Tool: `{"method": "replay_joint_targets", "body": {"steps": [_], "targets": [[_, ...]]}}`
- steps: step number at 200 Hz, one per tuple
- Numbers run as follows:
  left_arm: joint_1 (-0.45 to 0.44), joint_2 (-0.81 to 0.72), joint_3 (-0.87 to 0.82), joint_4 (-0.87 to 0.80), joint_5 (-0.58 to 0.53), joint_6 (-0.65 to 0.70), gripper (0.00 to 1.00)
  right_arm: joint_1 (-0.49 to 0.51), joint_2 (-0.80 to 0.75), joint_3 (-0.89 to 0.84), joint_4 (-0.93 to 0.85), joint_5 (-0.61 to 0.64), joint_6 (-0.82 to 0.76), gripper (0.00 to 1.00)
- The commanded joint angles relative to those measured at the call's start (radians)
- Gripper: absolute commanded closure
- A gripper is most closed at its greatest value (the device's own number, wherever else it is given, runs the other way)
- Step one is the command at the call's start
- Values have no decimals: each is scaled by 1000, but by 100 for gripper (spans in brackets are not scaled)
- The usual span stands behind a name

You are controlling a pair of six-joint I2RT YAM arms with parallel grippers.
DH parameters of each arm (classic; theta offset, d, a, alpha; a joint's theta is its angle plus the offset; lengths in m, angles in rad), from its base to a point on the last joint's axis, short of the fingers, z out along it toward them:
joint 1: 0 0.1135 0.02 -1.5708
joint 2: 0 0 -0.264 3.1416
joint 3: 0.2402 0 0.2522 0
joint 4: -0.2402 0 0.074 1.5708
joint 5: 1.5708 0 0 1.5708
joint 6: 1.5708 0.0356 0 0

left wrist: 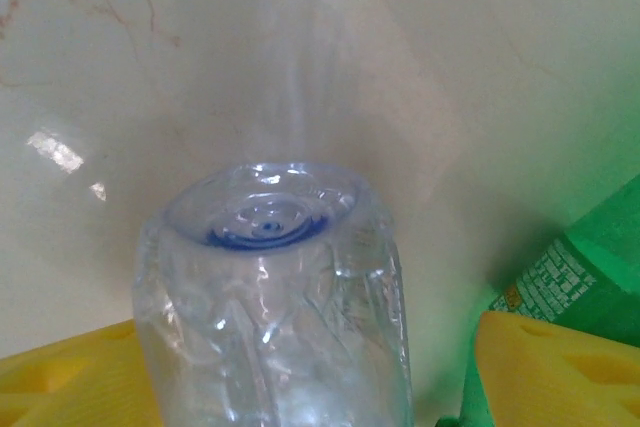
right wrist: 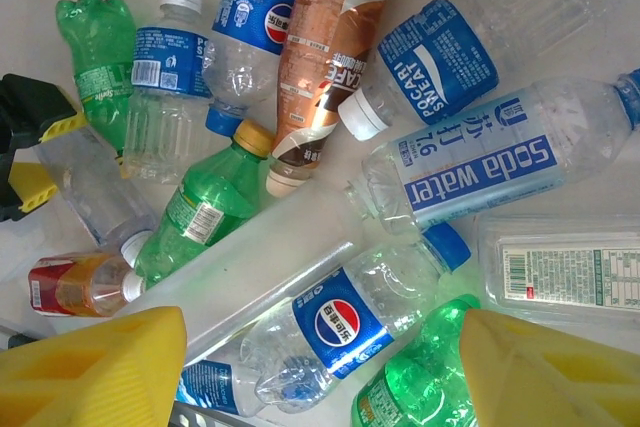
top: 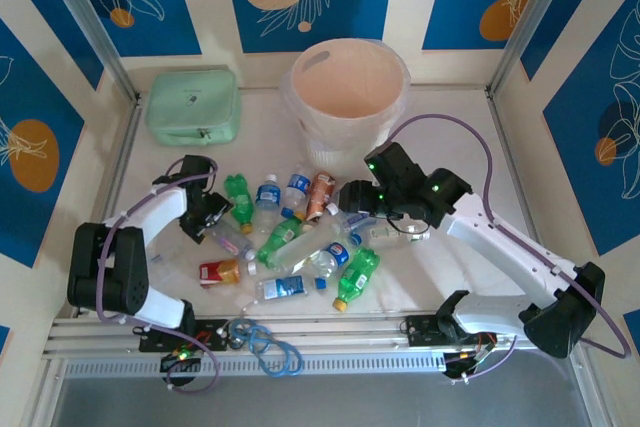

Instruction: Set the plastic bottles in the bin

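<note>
Several plastic bottles [top: 300,232] lie in a loose pile mid-table: clear ones with blue labels, green ones, a brown-labelled one [right wrist: 320,57] and a red-labelled one [right wrist: 70,287]. The bin [top: 296,77], a round translucent bucket with a peach-coloured inside, stands behind them. My left gripper [left wrist: 300,342] is low at the pile's left edge. A clear bottle [left wrist: 270,317] lies between its yellow fingers [left wrist: 545,367], base pointing away; the right finger stands apart from it. My right gripper [right wrist: 322,332] hovers open over a Pepsi-labelled bottle [right wrist: 395,282] at the pile's right side.
A mint-green case [top: 192,105] sits at the back left beside the bin. A green bottle [left wrist: 580,267] lies just right of the left gripper's finger. A loop of blue cable [top: 265,342] lies at the near edge. Patterned walls close the table in.
</note>
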Motion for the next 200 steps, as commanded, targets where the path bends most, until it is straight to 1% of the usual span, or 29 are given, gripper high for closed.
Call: {"method": "replay_joint_targets", "body": {"steps": [1, 64, 128, 176, 200], "targets": [[12, 25, -6, 13, 0, -14, 25, 11, 6, 22, -3, -2, 17, 27], [12, 29, -8, 10, -12, 7, 30, 19, 7, 8, 3, 4, 32, 28], [12, -17, 9, -15, -6, 33, 36, 24, 6, 19, 1, 7, 34, 28], [12, -109, 50, -77, -11, 66, 39, 65, 38, 107, -15, 7, 5, 28], [12, -158, 76, -103, -23, 108, 40, 91, 63, 163, -17, 5, -11, 28]]}}
